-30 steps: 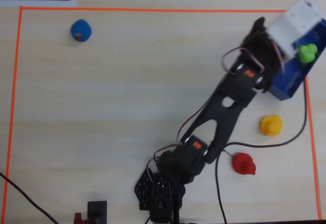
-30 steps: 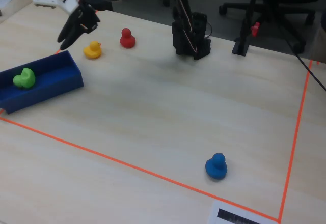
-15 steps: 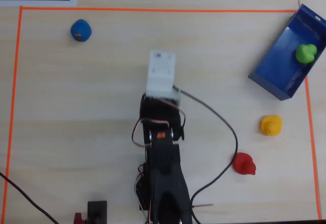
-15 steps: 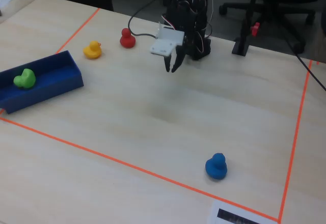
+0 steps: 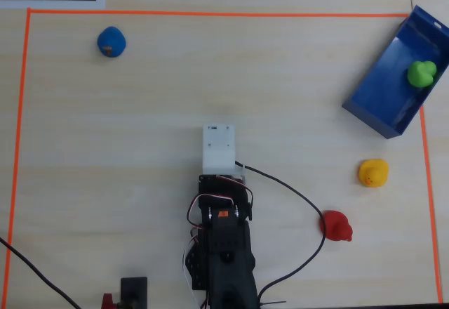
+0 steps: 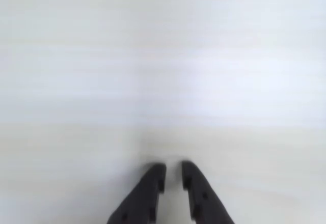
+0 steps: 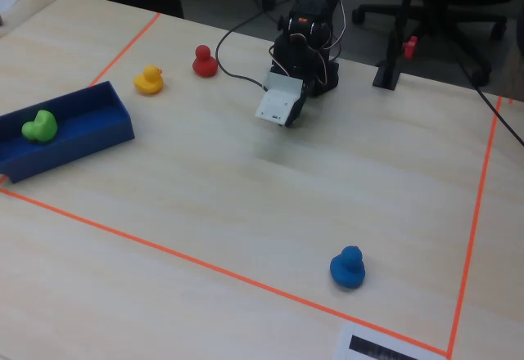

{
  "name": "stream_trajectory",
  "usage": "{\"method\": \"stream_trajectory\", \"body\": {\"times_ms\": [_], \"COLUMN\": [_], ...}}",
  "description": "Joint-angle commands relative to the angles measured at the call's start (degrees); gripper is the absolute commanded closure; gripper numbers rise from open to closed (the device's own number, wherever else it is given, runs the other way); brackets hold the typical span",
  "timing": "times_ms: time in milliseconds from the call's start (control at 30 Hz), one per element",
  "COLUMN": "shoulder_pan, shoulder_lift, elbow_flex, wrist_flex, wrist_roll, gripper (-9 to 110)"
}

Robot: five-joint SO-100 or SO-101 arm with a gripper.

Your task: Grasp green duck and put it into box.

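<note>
The green duck (image 5: 421, 74) sits inside the dark blue box (image 5: 379, 95) at the right edge of the overhead view. In the fixed view the duck (image 7: 38, 126) is in the box (image 7: 86, 127) at the left. The arm is folded back in the middle of the table, its white wrist housing (image 5: 218, 147) far from the box. In the wrist view my gripper (image 6: 173, 170) points at bare table. Its jaws stand nearly together with only a narrow slit and hold nothing.
A yellow duck (image 5: 373, 173) and a red duck (image 5: 336, 225) stand below the box. A blue duck (image 5: 111, 42) stands at the top left. Orange tape (image 5: 210, 13) frames the work area. A black cable (image 5: 302, 204) curves from the arm towards the red duck.
</note>
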Motion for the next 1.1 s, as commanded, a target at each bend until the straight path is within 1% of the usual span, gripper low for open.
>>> {"method": "stream_trajectory", "body": {"times_ms": [0, 233, 267, 333, 367, 1067], "shoulder_pan": [0.35, -0.09, -0.26, -0.26, -0.26, -0.26], "shoulder_lift": [1.76, 5.27, 5.54, 5.62, 5.62, 5.62], "elbow_flex": [-0.18, -0.18, -0.18, -0.18, -0.18, -0.18], "wrist_flex": [6.15, 7.91, 8.09, 8.09, 8.09, 8.09], "wrist_roll": [-1.93, -2.37, -2.29, -2.29, -2.29, -2.29], "gripper": [101, 100, 99, 92, 92, 92]}}
